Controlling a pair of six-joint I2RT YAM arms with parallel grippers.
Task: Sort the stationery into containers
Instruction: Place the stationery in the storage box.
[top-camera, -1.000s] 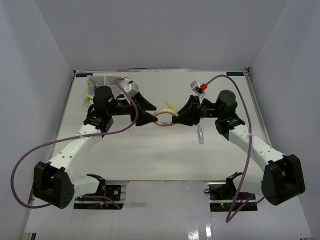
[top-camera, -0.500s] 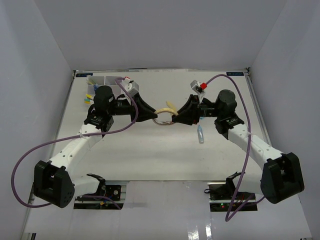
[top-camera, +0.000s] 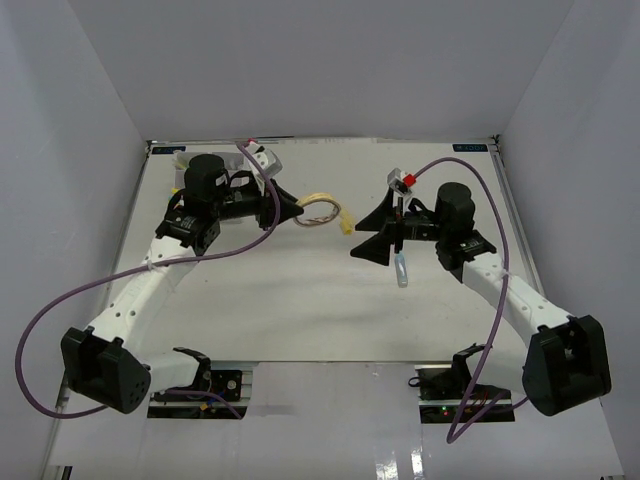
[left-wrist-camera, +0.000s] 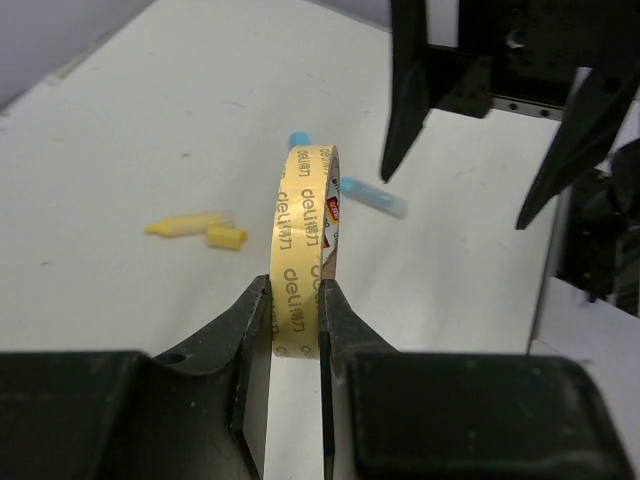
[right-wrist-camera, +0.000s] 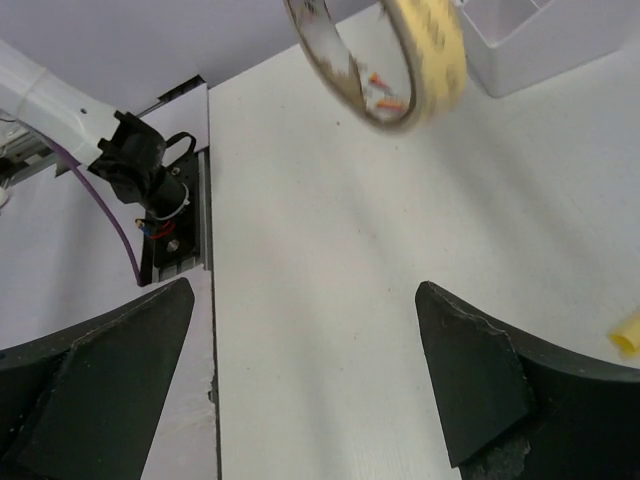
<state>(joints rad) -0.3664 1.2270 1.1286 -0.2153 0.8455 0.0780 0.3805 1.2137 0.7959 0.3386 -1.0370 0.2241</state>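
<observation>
The tan tape ring (top-camera: 320, 210) hangs above the table, and my left gripper (top-camera: 298, 211) is shut on it. In the left wrist view the ring (left-wrist-camera: 305, 225) stands on edge, pinched between my left gripper's (left-wrist-camera: 295, 288) two fingers. My right gripper (top-camera: 355, 238) is open and empty, just right of the ring and apart from it. The right wrist view shows the ring (right-wrist-camera: 432, 55) ahead of the wide-open right gripper (right-wrist-camera: 303, 290). The white tray (top-camera: 176, 158) sits at the back left, mostly hidden behind my left arm.
A yellow marker (top-camera: 343, 222) lies on the table below the ring, with its cap (left-wrist-camera: 228, 237) loose beside the marker (left-wrist-camera: 185, 224). A light blue tube (top-camera: 402, 268) lies under my right arm. A tray corner (right-wrist-camera: 560, 40) shows at the top right.
My right gripper has let go of the ring, opened wide and drawn back to the right. My left gripper closed on the ring and carried it toward the back left.
</observation>
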